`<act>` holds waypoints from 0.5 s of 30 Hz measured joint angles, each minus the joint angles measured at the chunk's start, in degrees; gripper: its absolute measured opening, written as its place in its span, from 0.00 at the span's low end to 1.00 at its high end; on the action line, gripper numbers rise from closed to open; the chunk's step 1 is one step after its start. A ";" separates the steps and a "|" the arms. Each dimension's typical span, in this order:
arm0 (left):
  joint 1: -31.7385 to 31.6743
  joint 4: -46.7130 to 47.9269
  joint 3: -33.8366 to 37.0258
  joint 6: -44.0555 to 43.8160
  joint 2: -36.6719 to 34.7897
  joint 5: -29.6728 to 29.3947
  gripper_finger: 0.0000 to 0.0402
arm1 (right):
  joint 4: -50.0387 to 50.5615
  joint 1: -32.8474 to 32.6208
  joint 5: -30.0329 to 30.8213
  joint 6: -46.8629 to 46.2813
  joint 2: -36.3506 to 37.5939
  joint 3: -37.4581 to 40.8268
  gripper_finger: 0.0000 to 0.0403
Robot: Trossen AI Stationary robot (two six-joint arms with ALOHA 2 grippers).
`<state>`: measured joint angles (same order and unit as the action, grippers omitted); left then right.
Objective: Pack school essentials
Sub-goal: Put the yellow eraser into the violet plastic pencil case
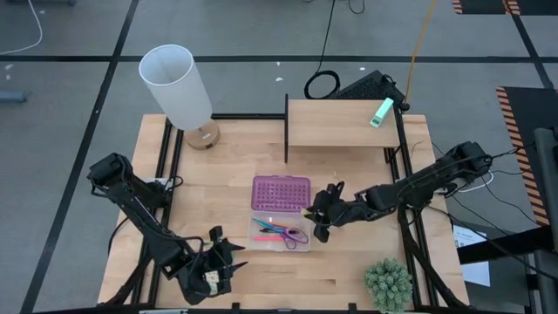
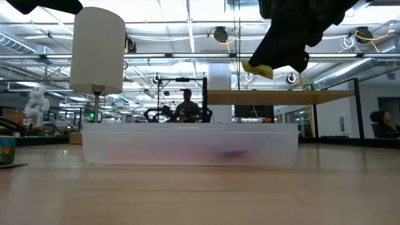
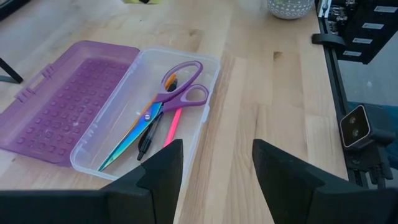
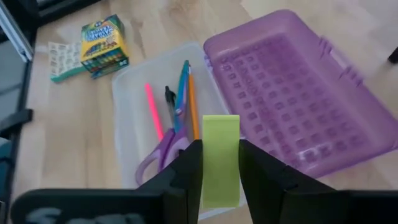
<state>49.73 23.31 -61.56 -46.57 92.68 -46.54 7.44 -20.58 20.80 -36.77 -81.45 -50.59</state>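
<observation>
**Inspector:** Report the right gripper (image 4: 220, 163).

**Assistant:** It hangs above the clear case (image 1: 281, 234), at the case's right-hand end in the high view. Its fingers (image 4: 180, 171) are clamped on a small yellow piece (image 4: 221, 158); the piece is held clear of the bench (image 1: 349, 262), directly over the open tray.

**Inspector:** Contents of the case?

**Assistant:** Purple-handled scissors (image 3: 168, 99), a pink pen (image 4: 153, 109), a dark pencil (image 3: 148, 132), and an orange stick lying next to the scissors. The purple studded lid (image 1: 281, 192) is folded back flat on the bench, adjoining the tray.

**Inspector:** Items outside the case?

**Assistant:** A yellow-green crayon box (image 4: 102, 45) and a pale patterned pack (image 4: 65, 59) lie touching each other on the bench, near the case on the side away from the lid.

**Inspector:** Left gripper (image 3: 216, 165)?

**Assistant:** High over the bench beside the case, on the side away from the lid. Its fingers (image 3: 163, 171) stand partly open and hold nothing.

**Inspector:** Other fixtures?

**Assistant:** A white lamp (image 1: 179, 87) and a wooden shelf (image 1: 336, 122) stand beyond the lid; a mint-green block (image 1: 381, 112) rests on the shelf.
</observation>
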 joint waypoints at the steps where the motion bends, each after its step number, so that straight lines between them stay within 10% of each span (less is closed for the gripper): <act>1: -0.14 -0.01 0.00 0.00 0.00 0.00 0.49 | -0.11 0.07 0.04 1.15 -0.15 0.00 0.23; 15: -0.36 -0.02 0.00 -0.02 0.00 -0.02 0.49 | -7.10 1.10 -3.00 9.33 -8.57 -0.02 0.23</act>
<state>49.36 23.29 -61.56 -46.59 92.68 -46.57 0.34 -19.48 17.79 -27.44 -90.03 -50.61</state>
